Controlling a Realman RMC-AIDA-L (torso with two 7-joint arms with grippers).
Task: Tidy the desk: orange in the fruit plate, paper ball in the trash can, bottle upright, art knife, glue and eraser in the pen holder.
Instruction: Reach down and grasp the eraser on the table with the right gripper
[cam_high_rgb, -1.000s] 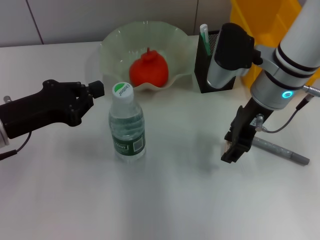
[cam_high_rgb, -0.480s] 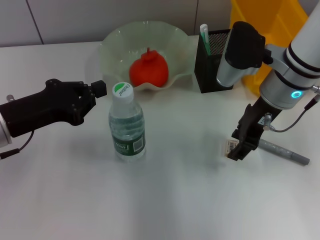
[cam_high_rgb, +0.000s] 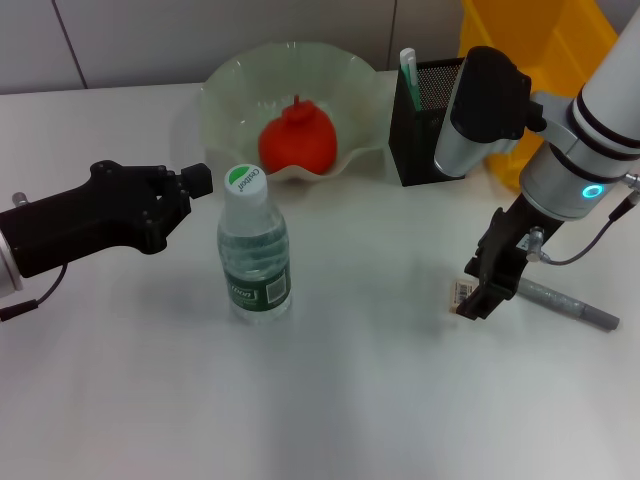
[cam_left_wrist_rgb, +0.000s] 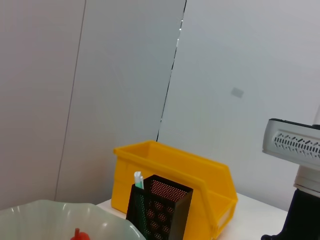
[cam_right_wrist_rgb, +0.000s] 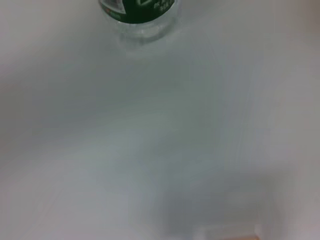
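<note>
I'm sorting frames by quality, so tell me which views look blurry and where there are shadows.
Head view: sharp, with soft shadows beside the bottle and under the right gripper. Left wrist view: clear on the trash can and pen holder. Right wrist view: blurred throughout, only the bottle's base recognisable.

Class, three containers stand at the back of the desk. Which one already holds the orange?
The fruit plate, the pale-green bowl with a wavy rim, holds the orange. The black mesh pen holder and the yellow trash can do not.
</note>
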